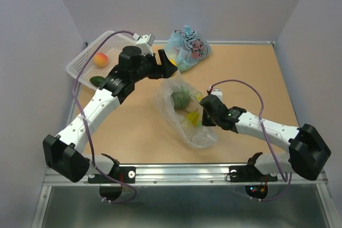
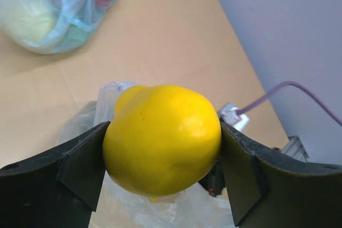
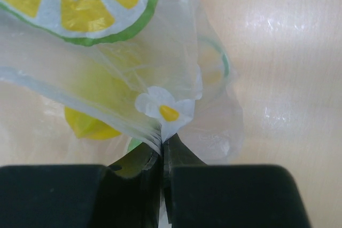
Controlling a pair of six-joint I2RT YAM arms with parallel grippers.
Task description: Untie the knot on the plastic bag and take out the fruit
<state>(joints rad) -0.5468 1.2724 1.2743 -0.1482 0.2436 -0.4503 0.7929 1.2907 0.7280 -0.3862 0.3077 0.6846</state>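
**A:** What is the left hand [image 1: 163, 62] doing?

**B:** It is gripping a yellow lemon [image 2: 162, 137]. Its jaws are standing wide, with one finger pressing on each side of the fruit. It is hanging clear above the worktop [image 1: 256, 78].

**A:** And the right hand [image 3: 162, 150]?

**B:** Its fingers are squeezing almost fully together on a fold of the plastic bag [image 3: 123, 68]. The thin film is bunching right at the fingertips.

**A:** Where is the bag lying?

**B:** It is sprawling on the worktop between the two hands. One edge is sitting in the right hand's pinch, and the other end is reaching under the left hand. In the left wrist view, crumpled clear plastic is showing directly below the held lemon.

**A:** Is anything showing inside it?

**B:** A round green head of broccoli [image 1: 180, 98] is showing through the film at the end nearer the left hand. A second lemon [image 1: 191, 118] is lying just beside the right hand's fingertips, behind the printed plastic.

**A:** What else is sitting around?

**B:** Back past the left hand's wrist, a white basket [image 1: 80, 60] is holding a peach [image 1: 100, 59] and a dark green fruit [image 1: 97, 80]. A light-blue bag [image 1: 187, 49] is resting on the worktop ahead of the left hand's fingertips, off to one side and not touching them.
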